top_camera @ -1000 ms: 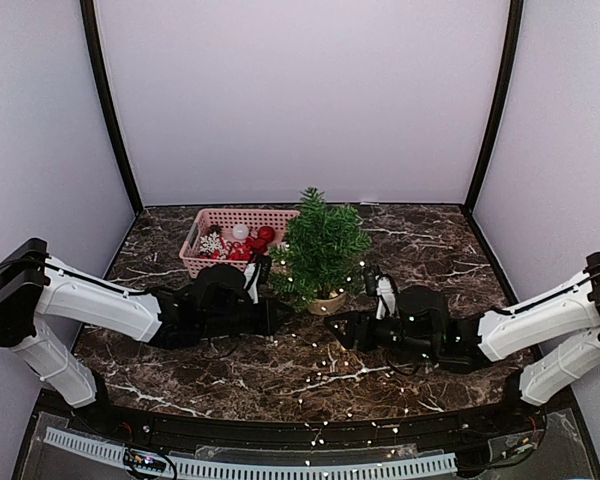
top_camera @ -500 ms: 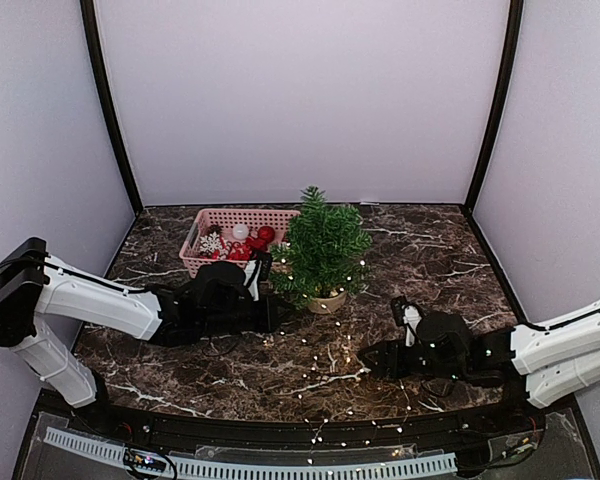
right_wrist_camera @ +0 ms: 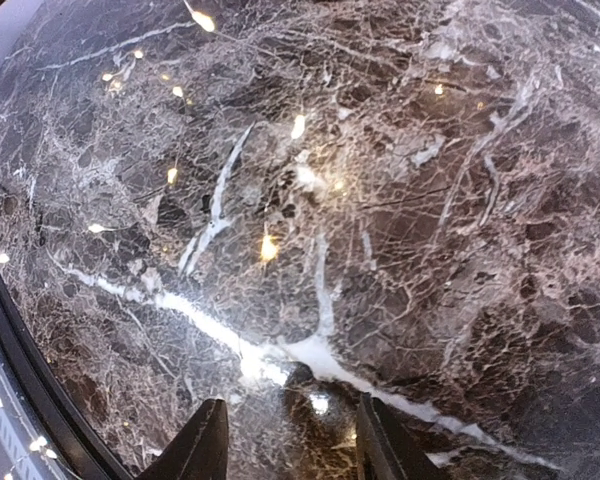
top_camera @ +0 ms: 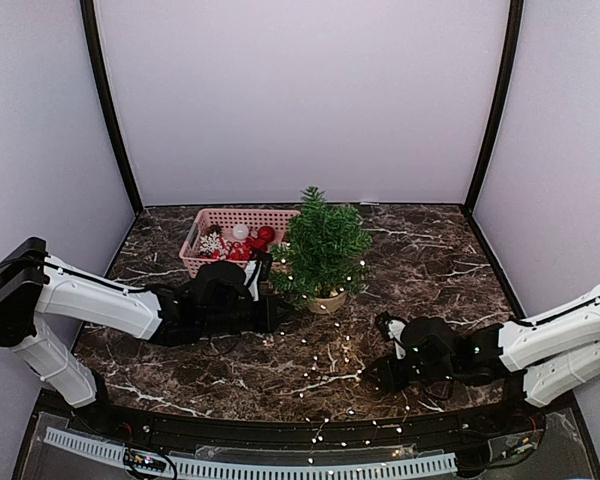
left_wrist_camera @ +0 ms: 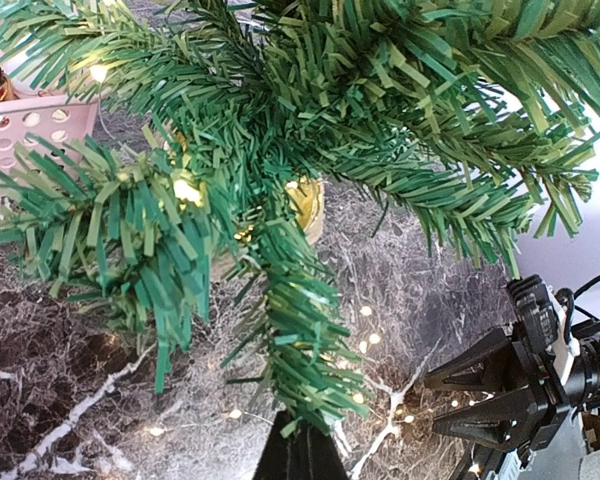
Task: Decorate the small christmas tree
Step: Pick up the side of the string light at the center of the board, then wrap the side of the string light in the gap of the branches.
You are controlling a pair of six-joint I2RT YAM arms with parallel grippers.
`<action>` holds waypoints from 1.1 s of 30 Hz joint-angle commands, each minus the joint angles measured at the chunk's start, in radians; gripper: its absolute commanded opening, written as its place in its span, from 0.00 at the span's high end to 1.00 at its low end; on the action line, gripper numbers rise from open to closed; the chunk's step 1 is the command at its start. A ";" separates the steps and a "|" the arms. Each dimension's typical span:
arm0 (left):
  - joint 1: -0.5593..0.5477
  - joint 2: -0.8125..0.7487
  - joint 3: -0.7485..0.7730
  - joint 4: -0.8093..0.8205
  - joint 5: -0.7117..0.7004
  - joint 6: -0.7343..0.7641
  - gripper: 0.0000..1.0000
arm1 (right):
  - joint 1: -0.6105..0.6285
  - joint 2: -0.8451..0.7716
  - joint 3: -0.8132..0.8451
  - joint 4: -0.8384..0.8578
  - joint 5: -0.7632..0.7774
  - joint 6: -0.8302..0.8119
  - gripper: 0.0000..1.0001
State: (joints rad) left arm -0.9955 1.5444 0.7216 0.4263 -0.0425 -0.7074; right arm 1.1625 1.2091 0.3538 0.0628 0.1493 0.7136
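Note:
The small christmas tree (top_camera: 322, 245) stands in a tan pot (top_camera: 326, 300) mid-table, with a few lit bulbs on it. It fills the left wrist view (left_wrist_camera: 280, 150). A string of warm fairy lights (top_camera: 325, 372) trails from the tree over the marble toward the near edge. My left gripper (top_camera: 271, 312) lies low at the tree's lower left, shut on the tip of a low branch (left_wrist_camera: 300, 440). My right gripper (top_camera: 376, 376) is open, low over the table near right of the tree. One bulb (right_wrist_camera: 320, 403) lies between its fingers (right_wrist_camera: 205, 440). It also shows in the left wrist view (left_wrist_camera: 470, 398).
A pink basket (top_camera: 235, 218) left of the tree holds red and white baubles and a snowflake. Its wall shows in the left wrist view (left_wrist_camera: 30, 125). The table's black front rim (top_camera: 300, 425) is close to the right gripper. Loose light wire crosses the marble between the arms.
My right arm pulled back from the tree's base toward the near right, then shifted slightly left, ending low over the light string. My left arm has not moved.

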 commanded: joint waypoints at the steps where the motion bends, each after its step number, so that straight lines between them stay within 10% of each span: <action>1: 0.010 -0.020 0.033 -0.013 0.001 0.024 1.00 | 0.008 0.041 0.040 -0.016 -0.069 -0.074 0.57; 5: 0.014 -0.025 0.032 -0.020 0.001 0.027 1.00 | 0.009 0.073 0.063 -0.020 -0.085 -0.100 0.65; 9: 0.023 -0.034 0.030 -0.037 -0.006 0.043 1.00 | 0.008 0.062 0.096 -0.044 -0.047 -0.098 0.99; 19: 0.081 -0.038 0.021 -0.055 0.040 0.139 1.00 | 0.009 -0.135 0.343 -0.258 0.130 -0.113 1.00; 33: 0.105 -0.038 0.032 -0.067 0.030 0.167 1.00 | 0.008 -0.153 0.512 -0.104 -0.191 -0.190 1.00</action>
State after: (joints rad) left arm -0.9009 1.5372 0.7307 0.3729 -0.0082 -0.5610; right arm 1.1645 1.0672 0.8013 -0.1585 0.0559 0.5465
